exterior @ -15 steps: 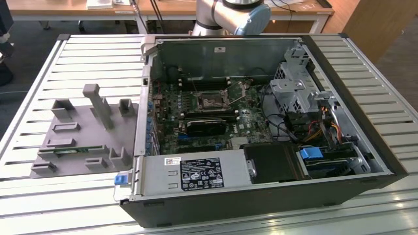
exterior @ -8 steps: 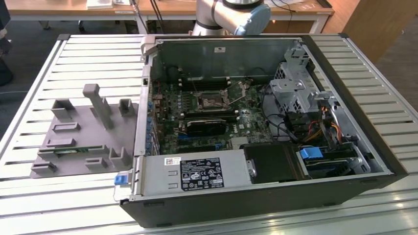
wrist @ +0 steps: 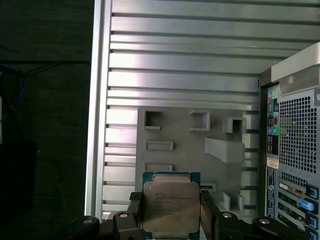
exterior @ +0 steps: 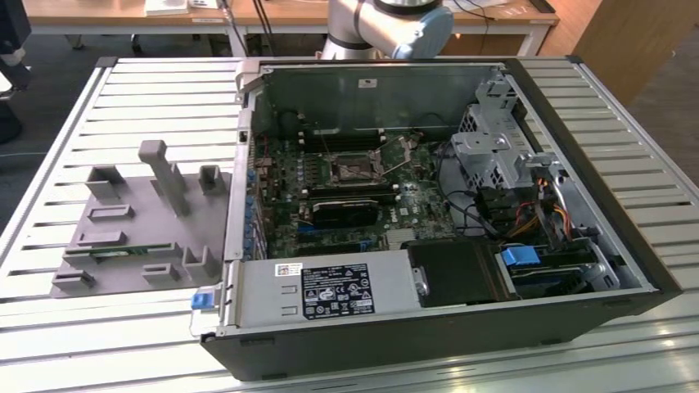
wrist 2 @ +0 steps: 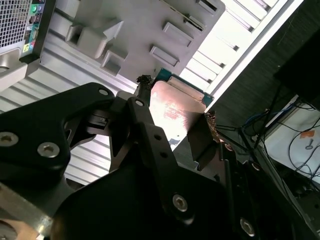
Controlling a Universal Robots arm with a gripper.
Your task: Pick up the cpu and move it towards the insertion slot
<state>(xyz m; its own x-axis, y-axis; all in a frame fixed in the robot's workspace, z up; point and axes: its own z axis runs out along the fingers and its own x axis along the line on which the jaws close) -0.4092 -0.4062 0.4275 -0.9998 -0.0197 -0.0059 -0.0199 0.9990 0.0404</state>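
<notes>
Since the gripper (wrist: 171, 220) is clamped on the cpu (wrist: 171, 204) by two opposite edges, clear of the grey fixture tray (wrist: 190, 135), the carry to the insertion slot (exterior: 352, 170) inside the computer case (exterior: 611, 246) wants a level chip and a slow approach. The chip's near edge is cut off, and the slot's contacts are too small to judge.

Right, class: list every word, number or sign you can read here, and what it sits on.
cpu: faint print on its lid, too blurred to read.
Power supply label: print and symbols, too small to read.
White sticker beside it: unreadable.
</notes>
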